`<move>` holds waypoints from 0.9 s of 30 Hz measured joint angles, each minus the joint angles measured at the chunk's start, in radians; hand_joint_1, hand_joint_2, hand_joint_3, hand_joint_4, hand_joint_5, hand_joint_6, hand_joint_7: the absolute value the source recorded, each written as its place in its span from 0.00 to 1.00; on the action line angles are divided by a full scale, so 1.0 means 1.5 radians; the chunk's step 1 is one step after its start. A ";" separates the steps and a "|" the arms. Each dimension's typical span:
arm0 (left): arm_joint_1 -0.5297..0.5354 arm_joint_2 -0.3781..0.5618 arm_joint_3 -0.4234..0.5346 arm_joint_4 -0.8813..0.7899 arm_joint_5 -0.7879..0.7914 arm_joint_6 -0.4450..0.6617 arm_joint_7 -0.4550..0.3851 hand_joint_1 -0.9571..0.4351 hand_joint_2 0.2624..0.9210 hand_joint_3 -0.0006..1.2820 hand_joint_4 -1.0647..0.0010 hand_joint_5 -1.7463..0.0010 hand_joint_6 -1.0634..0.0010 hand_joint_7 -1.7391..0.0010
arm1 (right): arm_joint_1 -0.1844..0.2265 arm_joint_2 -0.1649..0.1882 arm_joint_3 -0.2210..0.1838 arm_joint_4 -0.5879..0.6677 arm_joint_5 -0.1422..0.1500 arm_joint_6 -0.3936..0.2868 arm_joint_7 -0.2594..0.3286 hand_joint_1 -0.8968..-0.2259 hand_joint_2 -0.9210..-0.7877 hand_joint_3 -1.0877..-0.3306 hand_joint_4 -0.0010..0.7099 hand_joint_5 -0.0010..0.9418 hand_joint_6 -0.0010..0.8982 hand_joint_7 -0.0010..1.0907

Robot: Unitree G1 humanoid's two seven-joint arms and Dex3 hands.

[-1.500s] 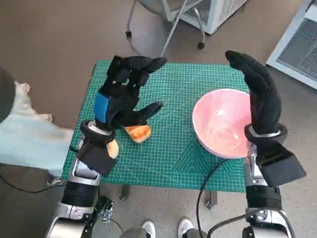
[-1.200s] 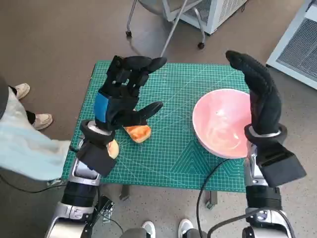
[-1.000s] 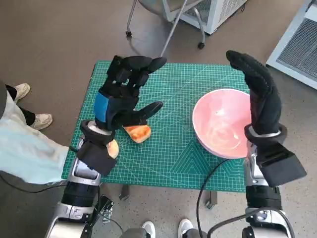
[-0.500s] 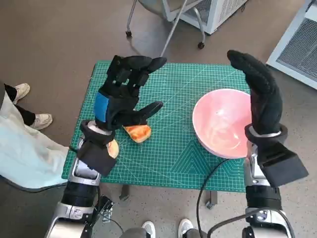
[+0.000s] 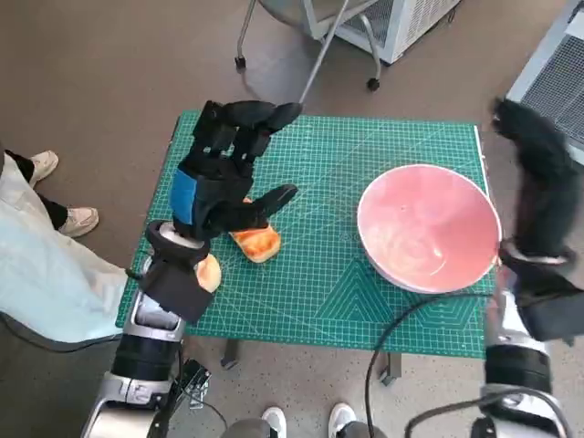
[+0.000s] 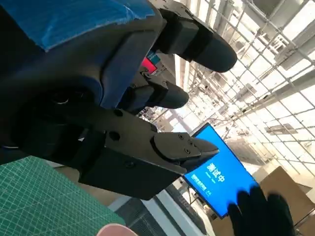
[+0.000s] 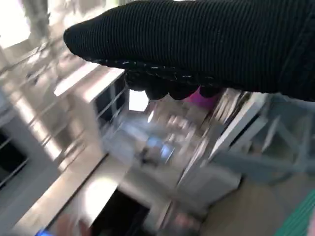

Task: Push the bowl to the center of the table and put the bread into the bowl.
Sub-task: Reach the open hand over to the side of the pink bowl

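Observation:
A pink bowl (image 5: 429, 239) sits on the right half of the green cutting mat (image 5: 319, 283). A piece of bread (image 5: 256, 243) lies on the mat's left half, and a second one (image 5: 209, 273) peeks out beside my left wrist. My left hand (image 5: 228, 178) hangs above the bread with fingers spread and holds nothing. In the left wrist view the left hand (image 6: 123, 123) shows its fingers apart. My gloved right hand (image 5: 543, 178) stands upright and blurred, just off the bowl's right rim, with fingers extended. The right wrist view shows the glove (image 7: 197, 44), the blurred room and a corner of the mat.
A person in pale clothing (image 5: 46, 283) stands at the table's left edge, with a shoe (image 5: 78, 221) on the floor. A chair base with castors (image 5: 306, 55) and a white unit (image 5: 401, 18) stand beyond the far edge. A black cable (image 5: 392, 328) hangs at the front.
My right hand has swung out to the right, from over the bowl's right part to beyond its rim. The whole picture has shifted slightly. The left hand and bread have not moved.

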 measured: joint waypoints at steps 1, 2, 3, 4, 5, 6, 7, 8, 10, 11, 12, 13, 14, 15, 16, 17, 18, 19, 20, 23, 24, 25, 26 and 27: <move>0.000 0.000 0.000 0.000 0.000 0.000 0.000 0.68 0.72 0.34 0.88 0.59 0.87 0.42 | 0.005 -0.003 -0.005 0.004 0.000 0.000 -0.004 0.52 0.00 0.45 0.48 0.00 0.01 0.77; 0.000 0.000 0.000 -0.001 0.000 0.000 0.001 0.68 0.72 0.34 0.88 0.60 0.86 0.42 | 0.010 -0.007 -0.010 0.009 0.001 -0.001 -0.007 0.53 0.00 0.44 0.48 0.00 0.01 0.77; 0.000 0.000 0.000 -0.002 0.000 0.000 0.001 0.68 0.72 0.34 0.88 0.60 0.86 0.42 | 0.015 -0.011 -0.013 0.014 0.001 -0.001 -0.011 0.54 0.00 0.44 0.48 0.00 0.00 0.77; 0.000 0.000 0.000 -0.003 0.001 0.000 0.002 0.68 0.72 0.34 0.87 0.60 0.86 0.42 | 0.020 -0.015 -0.018 0.020 0.001 -0.002 -0.015 0.55 0.00 0.43 0.48 0.00 0.00 0.77; 0.001 0.000 0.000 -0.004 0.001 0.000 0.002 0.68 0.72 0.34 0.87 0.60 0.86 0.43 | 0.025 -0.017 -0.022 0.026 0.001 -0.003 -0.018 0.56 0.00 0.43 0.48 0.00 0.00 0.77; 0.001 0.001 0.000 -0.005 0.001 0.000 0.002 0.68 0.72 0.34 0.87 0.60 0.86 0.43 | 0.029 -0.020 -0.027 0.032 0.001 -0.003 -0.022 0.56 0.00 0.43 0.48 0.00 0.00 0.77; 0.001 0.001 0.000 -0.006 0.001 0.000 0.003 0.68 0.72 0.34 0.87 0.60 0.86 0.43 | 0.032 -0.021 -0.031 0.040 0.001 -0.005 -0.026 0.56 0.00 0.42 0.48 0.00 0.00 0.77; 0.002 0.001 0.000 -0.007 0.001 0.000 0.003 0.68 0.72 0.34 0.87 0.60 0.86 0.43 | 0.035 -0.022 -0.034 0.047 0.002 -0.005 -0.029 0.56 0.00 0.42 0.48 0.00 0.00 0.76; 0.002 0.001 0.001 -0.008 0.001 0.000 0.003 0.68 0.72 0.33 0.87 0.60 0.86 0.43 | 0.040 -0.024 -0.041 0.067 0.002 -0.009 -0.036 0.57 0.00 0.42 0.47 0.00 0.00 0.76; 0.003 0.001 0.000 -0.008 0.001 0.001 0.003 0.68 0.72 0.33 0.87 0.60 0.86 0.43 | 0.042 -0.024 -0.043 0.077 0.002 -0.011 -0.039 0.57 0.00 0.43 0.47 0.00 0.00 0.76; 0.003 0.001 0.000 -0.008 0.001 0.001 0.003 0.68 0.73 0.33 0.87 0.60 0.86 0.43 | 0.044 -0.024 -0.047 0.092 0.002 -0.012 -0.043 0.57 0.00 0.43 0.47 0.00 0.00 0.76; 0.003 0.001 0.000 -0.008 0.002 0.001 0.003 0.68 0.73 0.33 0.87 0.60 0.86 0.43 | 0.044 -0.025 -0.050 0.107 0.002 -0.014 -0.046 0.57 0.00 0.43 0.47 0.00 0.00 0.75; 0.003 0.001 0.000 -0.008 0.002 0.001 0.003 0.68 0.73 0.33 0.87 0.61 0.86 0.43 | 0.045 -0.025 -0.053 0.124 0.002 -0.015 -0.049 0.57 0.00 0.42 0.47 0.00 0.01 0.74; 0.004 0.001 0.000 -0.008 0.002 0.001 0.003 0.68 0.73 0.33 0.87 0.61 0.86 0.43 | 0.046 -0.025 -0.056 0.139 0.003 -0.015 -0.051 0.57 0.00 0.42 0.47 0.00 0.01 0.74; 0.004 0.001 0.000 -0.008 0.002 0.001 0.004 0.68 0.73 0.33 0.87 0.61 0.86 0.43 | 0.046 -0.025 -0.058 0.158 0.003 -0.015 -0.053 0.57 0.00 0.41 0.47 0.00 0.01 0.73; 0.005 0.001 0.000 -0.008 0.002 0.001 0.004 0.68 0.73 0.33 0.87 0.61 0.86 0.43 | 0.045 -0.025 -0.060 0.172 0.005 -0.015 -0.053 0.57 0.00 0.41 0.47 0.00 0.02 0.72; 0.005 0.001 0.000 -0.008 0.002 0.001 0.005 0.68 0.73 0.33 0.86 0.61 0.86 0.43 | 0.045 -0.025 -0.062 0.191 0.008 -0.013 -0.053 0.57 0.00 0.40 0.47 0.00 0.03 0.71; 0.006 0.001 0.000 -0.008 0.002 0.001 0.006 0.68 0.73 0.33 0.86 0.61 0.86 0.43 | 0.044 -0.024 -0.064 0.208 0.012 -0.010 -0.053 0.58 0.00 0.40 0.47 0.00 0.03 0.70; 0.006 0.001 0.000 -0.008 0.002 0.001 0.007 0.68 0.73 0.33 0.86 0.61 0.86 0.43 | 0.044 -0.024 -0.065 0.220 0.016 -0.006 -0.053 0.58 0.00 0.40 0.47 0.00 0.04 0.69; 0.007 0.003 0.001 -0.008 0.002 0.001 0.008 0.68 0.73 0.32 0.86 0.61 0.85 0.43 | 0.041 -0.016 -0.071 0.255 0.025 0.010 -0.049 0.58 0.00 0.38 0.46 0.00 0.05 0.68; 0.007 0.003 0.001 -0.008 0.002 0.002 0.008 0.68 0.74 0.32 0.86 0.61 0.85 0.43 | 0.039 -0.012 -0.074 0.265 0.033 0.017 -0.045 0.59 0.00 0.38 0.46 0.00 0.06 0.68; 0.008 0.004 0.001 -0.008 0.002 0.002 0.008 0.68 0.74 0.32 0.86 0.61 0.85 0.43 | 0.036 -0.006 -0.077 0.275 0.042 0.025 -0.040 0.59 0.00 0.38 0.46 0.00 0.06 0.68; 0.008 0.004 0.001 -0.008 0.002 0.003 0.008 0.68 0.74 0.32 0.85 0.61 0.85 0.43 | 0.034 -0.001 -0.079 0.281 0.047 0.032 -0.035 0.60 0.00 0.37 0.46 0.00 0.07 0.67; 0.008 0.005 0.001 -0.008 0.003 0.004 0.008 0.68 0.74 0.32 0.85 0.61 0.85 0.43 | 0.031 0.007 -0.083 0.286 0.055 0.040 -0.027 0.61 0.00 0.36 0.45 0.00 0.07 0.67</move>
